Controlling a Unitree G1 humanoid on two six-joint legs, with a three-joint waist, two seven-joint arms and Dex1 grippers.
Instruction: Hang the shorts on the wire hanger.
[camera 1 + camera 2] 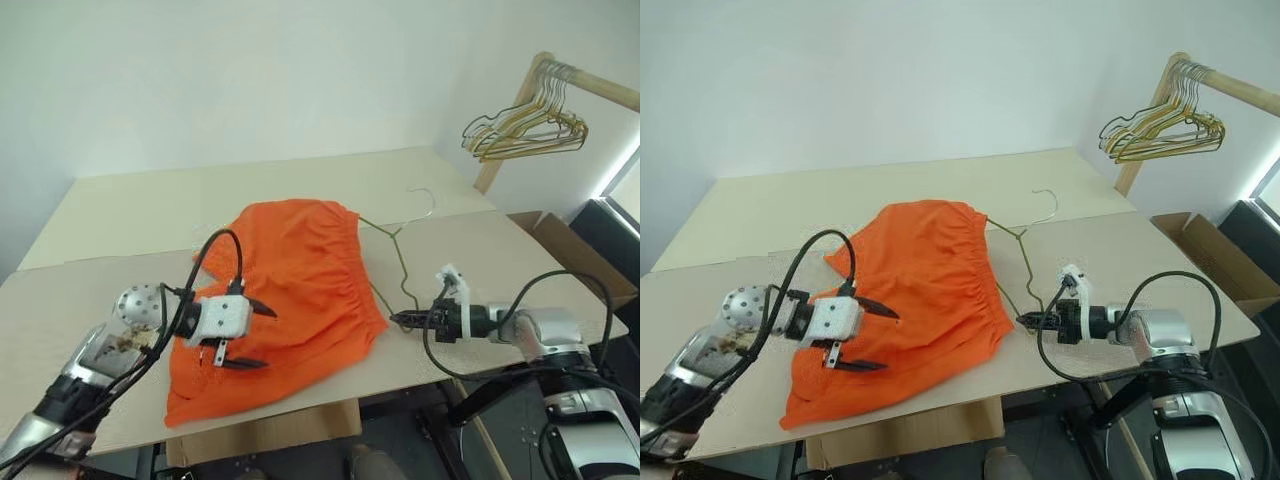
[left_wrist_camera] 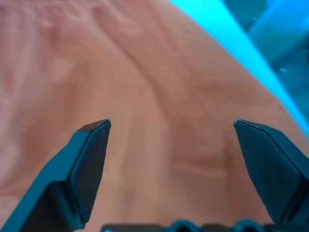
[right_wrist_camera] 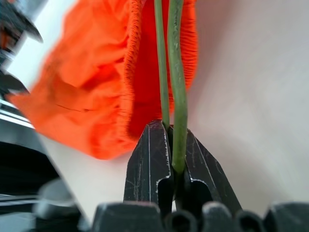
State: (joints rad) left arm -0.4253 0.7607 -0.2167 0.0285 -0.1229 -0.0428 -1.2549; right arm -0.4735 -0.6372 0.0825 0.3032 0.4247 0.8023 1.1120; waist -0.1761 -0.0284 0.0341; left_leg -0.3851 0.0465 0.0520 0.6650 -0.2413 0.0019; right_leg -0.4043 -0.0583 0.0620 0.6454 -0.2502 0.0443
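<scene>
1. The left gripper [image 1: 250, 336] was seen at the left, held just above the shorts' near-left part, its fingers [image 2: 89, 166] spread wide with nothing between them.
2. The shorts [image 1: 300, 270] were spread flat on the worktop [image 1: 120, 215], bright orange, with the gathered waistband turned toward 3 o'clock.
3. The wire hanger [image 1: 395, 255] was found at 3 o'clock of the shorts, its hook toward 1 o'clock and part of its wire hidden under the waistband.
4. The right gripper [image 1: 398, 319] was seen at 4 o'clock of the shorts, its fingers [image 3: 149, 159] clamped on the wire hanger's near corner.
5. A cluster of gold and silver hangers [image 1: 525, 130] was hung on a wooden rail [image 1: 600, 90] at the far right.
</scene>
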